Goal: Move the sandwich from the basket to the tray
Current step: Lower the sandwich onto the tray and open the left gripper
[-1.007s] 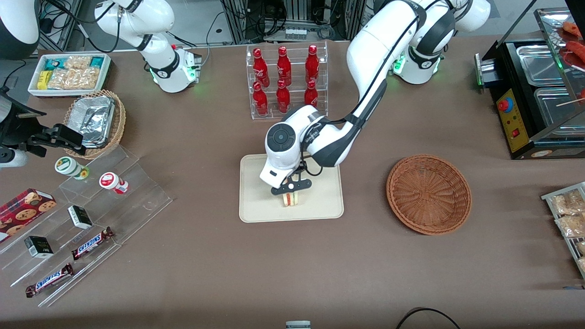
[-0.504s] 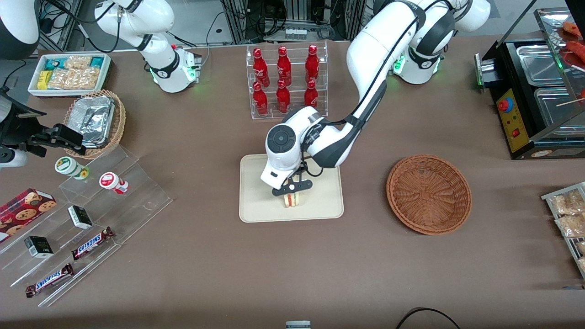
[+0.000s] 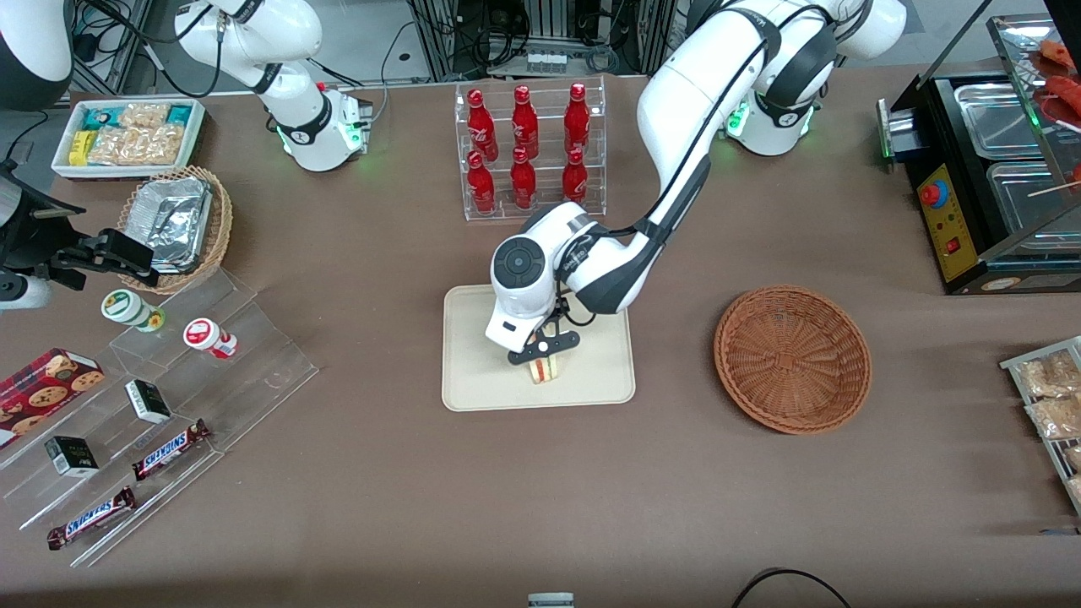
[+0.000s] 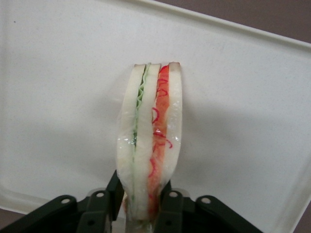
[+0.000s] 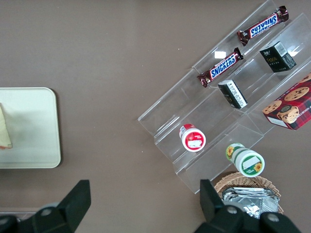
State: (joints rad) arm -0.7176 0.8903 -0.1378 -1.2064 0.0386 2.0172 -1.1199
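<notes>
Gripping the sandwich (image 4: 149, 145) between narrow pads, my tool (image 3: 543, 347) hung low over the tray (image 3: 473, 371), about its middle. The wedge stood on edge in my grasp, cut face with its red and green filling toward my wrist camera, and I could not tell whether its base touched the tray. Released too high, it would likely have tipped onto a flat side or slid in its slick wrap toward the low rim. Squeezed harder, the soft bread, already pinched at my pads, could have crushed. Lifting off before the pads cleared might have dragged the wrap up with me. The basket (image 3: 792, 358) sat empty on the bench (image 3: 540, 490), toward my arm's end.
</notes>
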